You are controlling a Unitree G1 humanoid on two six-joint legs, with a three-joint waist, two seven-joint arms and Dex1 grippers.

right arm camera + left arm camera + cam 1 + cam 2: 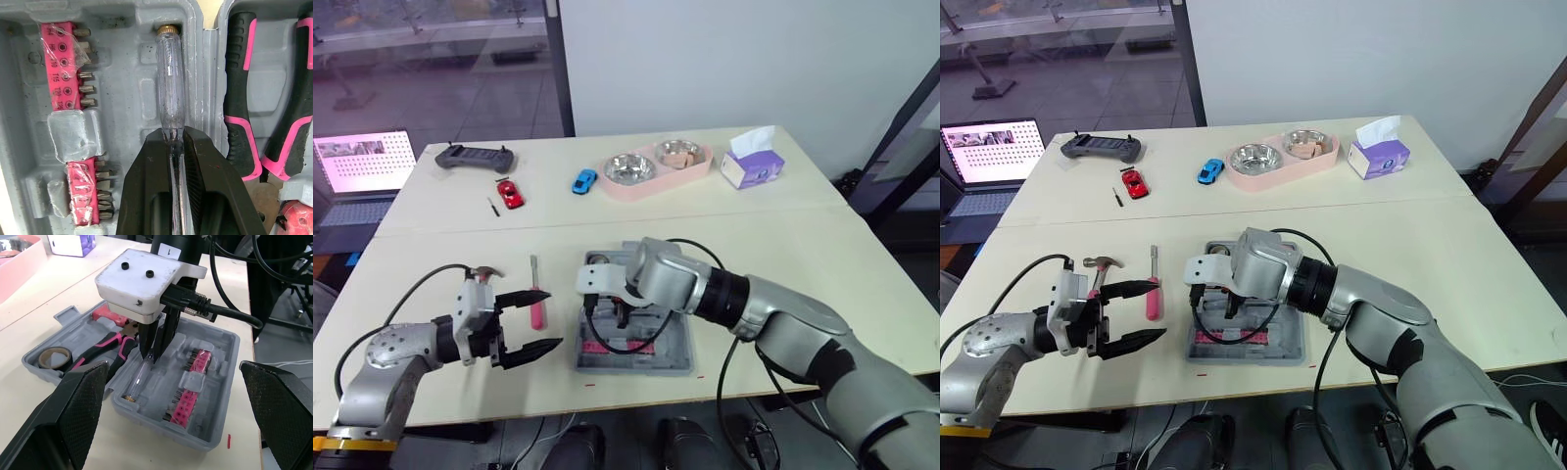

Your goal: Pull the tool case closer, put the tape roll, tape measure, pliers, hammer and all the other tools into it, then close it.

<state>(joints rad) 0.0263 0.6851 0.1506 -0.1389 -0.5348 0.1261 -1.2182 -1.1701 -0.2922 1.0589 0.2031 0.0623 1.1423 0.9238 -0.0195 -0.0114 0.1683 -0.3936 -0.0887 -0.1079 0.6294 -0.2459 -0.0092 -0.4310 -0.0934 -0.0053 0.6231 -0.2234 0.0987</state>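
The right fingers (pixel 198 161) are clamped on a clear screwdriver (pixel 168 83), its end down in the open case (pixel 220 396) (pliers (pixel 105 345) and tape (pixel 55 357) inside). The left fingers (pixel 536 350) are apart beside a pink screwdriver (pixel 536 308) on the table (pixel 803 255).

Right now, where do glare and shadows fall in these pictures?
Right wrist view: glints run along the clear plastic-handled screwdriver in the right gripper, and the wrapped pink bit holder shines. Left wrist view: that gripper shades the grey plastic tool case. Left eye view: the empty steel bowl gleams; soft shadow lies under the left gripper.
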